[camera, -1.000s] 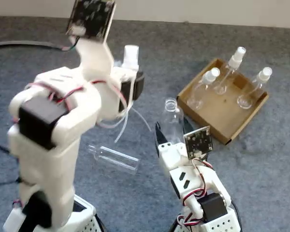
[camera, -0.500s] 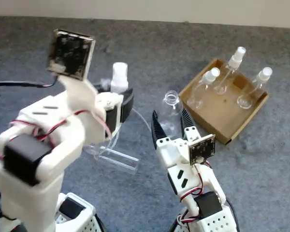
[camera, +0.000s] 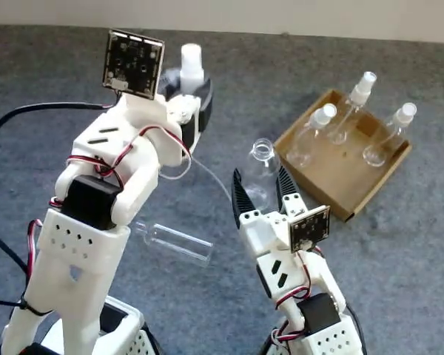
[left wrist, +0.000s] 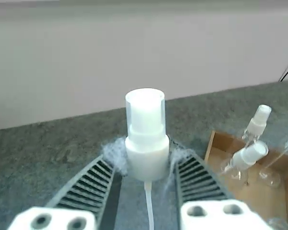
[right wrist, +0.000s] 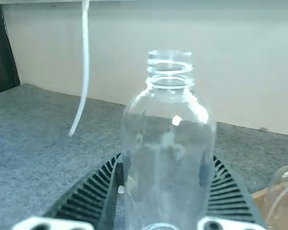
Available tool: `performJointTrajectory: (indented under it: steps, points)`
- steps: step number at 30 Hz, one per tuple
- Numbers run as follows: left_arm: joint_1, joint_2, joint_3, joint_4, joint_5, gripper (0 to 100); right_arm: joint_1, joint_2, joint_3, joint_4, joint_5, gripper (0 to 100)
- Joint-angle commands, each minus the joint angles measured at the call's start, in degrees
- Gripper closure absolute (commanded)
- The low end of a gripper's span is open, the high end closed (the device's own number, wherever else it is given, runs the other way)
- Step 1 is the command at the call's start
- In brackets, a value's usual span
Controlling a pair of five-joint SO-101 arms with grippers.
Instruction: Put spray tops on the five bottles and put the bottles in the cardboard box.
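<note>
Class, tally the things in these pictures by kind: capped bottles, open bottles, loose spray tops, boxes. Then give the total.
Capped bottles: 3, in the cardboard box
Open bottles: 2, one in the right end effector, one lying down
Loose spray tops: 1, in the left end effector
Cardboard boxes: 1
Total: 7

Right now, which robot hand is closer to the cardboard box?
Right. The right gripper, holding a bottle, sits just beside the cardboard box; the left gripper, holding a spray top, is farther off.
</note>
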Motion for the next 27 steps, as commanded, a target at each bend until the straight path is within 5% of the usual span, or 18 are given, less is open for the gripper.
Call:
performJointTrajectory:
  steps: [1, 11, 21, 27]
  points:
    - [2.68, -1.19, -1.36, -10.90, -0.35, 100, -0.40, -0.84, 6.55, -1.10, -0.18, 81.5]
    - [16.04, -5.93, -3.21, -17.85, -0.35, 100, -0.31, -0.84, 6.55, 1.63, -0.09, 81.5]
    - [17.19, -10.42, 0.04, -21.54, -0.18, 100, -0.31, -0.84, 6.64, 1.63, -0.09, 81.5]
    - [17.19, -10.59, 2.86, -20.40, 7.47, 100, -0.31, -0.84, 6.64, 1.63, -0.09, 81.5]
